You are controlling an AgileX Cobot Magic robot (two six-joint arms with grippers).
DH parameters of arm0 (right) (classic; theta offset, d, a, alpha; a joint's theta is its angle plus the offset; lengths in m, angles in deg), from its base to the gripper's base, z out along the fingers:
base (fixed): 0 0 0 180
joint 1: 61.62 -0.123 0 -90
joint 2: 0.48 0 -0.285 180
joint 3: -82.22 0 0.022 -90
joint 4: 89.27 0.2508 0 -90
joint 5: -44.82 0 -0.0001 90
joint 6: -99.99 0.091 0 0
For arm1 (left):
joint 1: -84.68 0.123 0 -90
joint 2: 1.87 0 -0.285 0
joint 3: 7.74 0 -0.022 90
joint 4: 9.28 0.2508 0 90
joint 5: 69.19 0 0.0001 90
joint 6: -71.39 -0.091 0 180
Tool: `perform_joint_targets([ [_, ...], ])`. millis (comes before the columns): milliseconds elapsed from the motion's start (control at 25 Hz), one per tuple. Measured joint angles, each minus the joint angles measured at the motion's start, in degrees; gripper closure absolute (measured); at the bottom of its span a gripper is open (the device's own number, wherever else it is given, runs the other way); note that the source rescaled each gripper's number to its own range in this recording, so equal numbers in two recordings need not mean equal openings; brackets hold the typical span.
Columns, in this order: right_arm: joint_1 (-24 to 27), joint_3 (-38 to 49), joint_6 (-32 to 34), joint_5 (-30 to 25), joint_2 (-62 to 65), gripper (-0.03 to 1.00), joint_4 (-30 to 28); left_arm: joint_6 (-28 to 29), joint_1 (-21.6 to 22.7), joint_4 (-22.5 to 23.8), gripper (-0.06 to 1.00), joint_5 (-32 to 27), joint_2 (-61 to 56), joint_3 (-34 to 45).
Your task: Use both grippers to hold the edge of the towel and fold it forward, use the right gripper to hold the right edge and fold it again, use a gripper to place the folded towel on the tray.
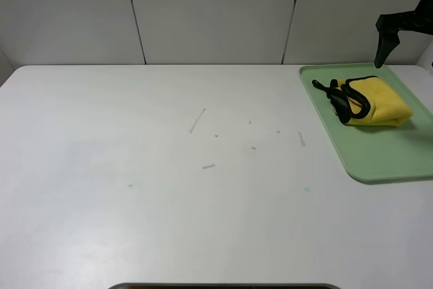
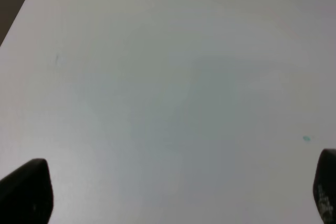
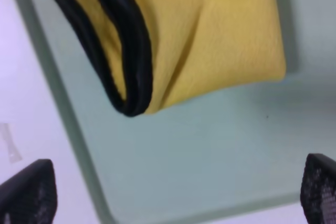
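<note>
Folded soft yellow microfibre towel [image 1: 379, 100] with black piped edge [image 1: 352, 99] sits on the pale green rectangular plastic tray [image 1: 379, 160], far-right part of the white tabletop [image 1: 169, 201]. Towel lies in the far half of the tray, bunched into a thick wad; black trim is gathered in loops on its left side, yellow fold facing right. Near half of the tray is bare green plastic.

Right hand [image 1: 383, 49] hangs above the near half of the tray, on the near side of the towel, not touching it. Right wrist view: both black fingertips [image 3: 26, 192] sit at opposite sides of the frame, spread wide, nothing between them; towel [image 3: 210, 40] and its black trim [image 3: 131, 51] lie below on the tray [image 3: 210, 150].

Left hand [image 2: 173, 192] is out of the high camera's frame. Left wrist view shows its two dark fingertips [image 2: 26, 192] far apart, spread, holding nothing, over bare white tabletop [image 2: 168, 77] with one small teal speck [image 2: 306, 138].

A few small pale scraps [image 1: 197, 120] are scattered mid-tabletop, well left of the tray.
</note>
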Motion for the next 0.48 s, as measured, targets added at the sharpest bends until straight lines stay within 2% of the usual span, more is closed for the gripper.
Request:
perform_joint_targets([
  [480,0.0,15.9,0.0,-0.1,16.8,-0.03,1.9,0.0,0.0,0.0,-0.06,0.0,0.0,0.0],
])
